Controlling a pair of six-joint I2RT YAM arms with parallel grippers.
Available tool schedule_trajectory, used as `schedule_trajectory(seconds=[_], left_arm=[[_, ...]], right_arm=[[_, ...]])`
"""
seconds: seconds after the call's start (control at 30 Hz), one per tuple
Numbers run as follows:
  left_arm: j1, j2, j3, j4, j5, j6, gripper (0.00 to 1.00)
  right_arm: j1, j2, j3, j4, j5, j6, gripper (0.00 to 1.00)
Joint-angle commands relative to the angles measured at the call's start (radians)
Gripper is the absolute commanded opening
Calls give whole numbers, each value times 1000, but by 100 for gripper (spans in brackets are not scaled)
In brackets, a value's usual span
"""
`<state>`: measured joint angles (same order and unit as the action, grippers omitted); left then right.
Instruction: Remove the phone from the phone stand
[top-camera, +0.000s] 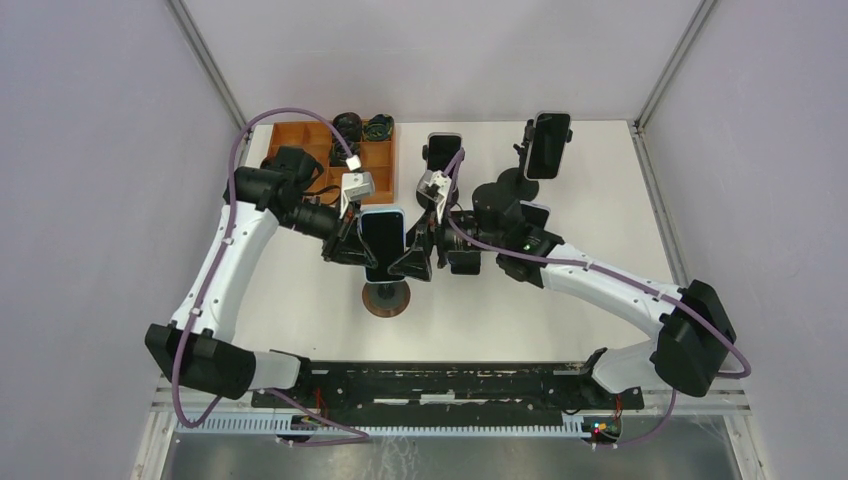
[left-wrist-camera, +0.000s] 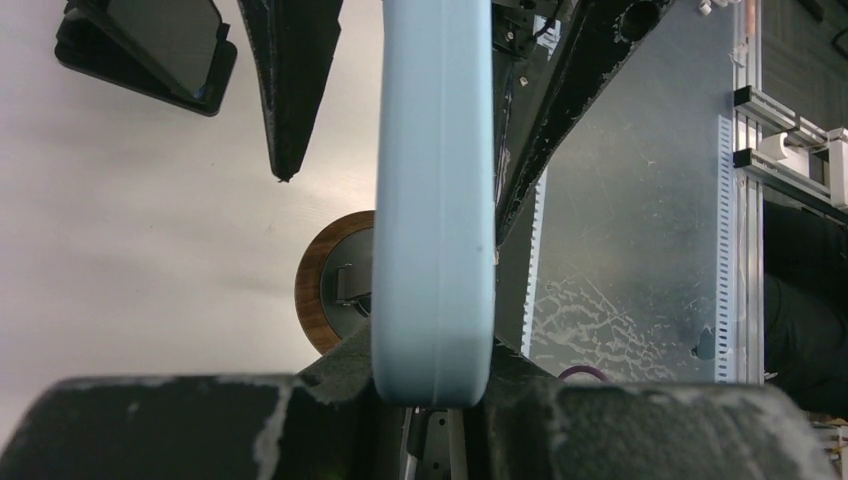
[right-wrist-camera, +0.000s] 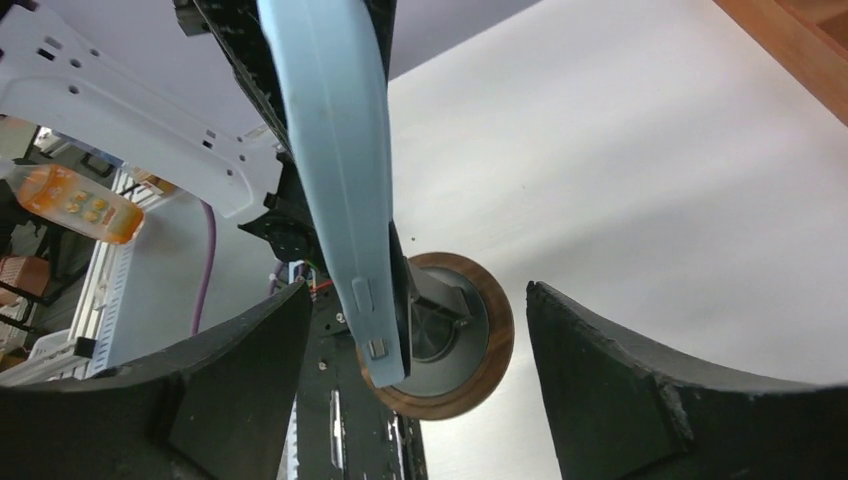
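Evidently, left fingers (left-wrist-camera: 200, 430) pinch the phone's (left-wrist-camera: 433, 200) edges over its stand (right-wrist-camera: 470, 385).

Robotics lab: plain enclosure walls (top-camera: 100, 150), aluminium posts (top-camera: 206, 60).

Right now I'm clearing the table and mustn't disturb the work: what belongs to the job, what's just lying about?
Job: blue phone, gripped by the left hand; wooden-based stand; right hand, open.
Lying about: orange tray; back-middle phone; back-right phone.
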<state>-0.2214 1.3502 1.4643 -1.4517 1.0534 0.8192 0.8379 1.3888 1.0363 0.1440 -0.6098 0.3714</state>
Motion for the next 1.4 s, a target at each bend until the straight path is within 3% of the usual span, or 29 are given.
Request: schedule_trajectory(seconds=[0.0, 0.23, 0.43, 0.5, 0.53, 0.63, 0.67, 0.93, 1.13, 1.23, 1.37], left_arm=[[-25, -59, 29, -13, 108, -64, 2], [-48, -84, 44, -13, 125, -95, 2], [-62, -92, 31, -13, 115, -95, 3], [-62, -84, 34, -13, 113, -99, 24], [-62, -80, 40, -13, 110, -100, 44], [-62, -76, 63, -13, 87, -107, 96], [-62, -77, 71, -11, 77, -107, 99], [-62, -151, 31, 60, -20, -89, 100], [-56, -302, -142, 282, -59, -61, 100], [-56, -307, -147, 340, -53, -108, 100], [-56, -325, -144, 340, -21, -47, 100]], right_arm=[[16, -23, -11, 138, -52, 22, 80], [26, -33, -56, 241, -96, 64, 51], [27, -44, -62, 283, -97, 86, 19], [27, -55, -74, 319, -87, 108, 6], [28, -60, -79, 331, -75, 116, 0], [19, -89, -98, 333, -21, 119, 0], [10, -100, -110, 349, -18, 127, 0], [-98, -184, -187, 539, -135, 266, 0], [-99, -189, -193, 750, -206, 437, 0], [-89, -185, -178, 796, -206, 479, 0], [-55, -151, -144, 880, -209, 539, 0]])
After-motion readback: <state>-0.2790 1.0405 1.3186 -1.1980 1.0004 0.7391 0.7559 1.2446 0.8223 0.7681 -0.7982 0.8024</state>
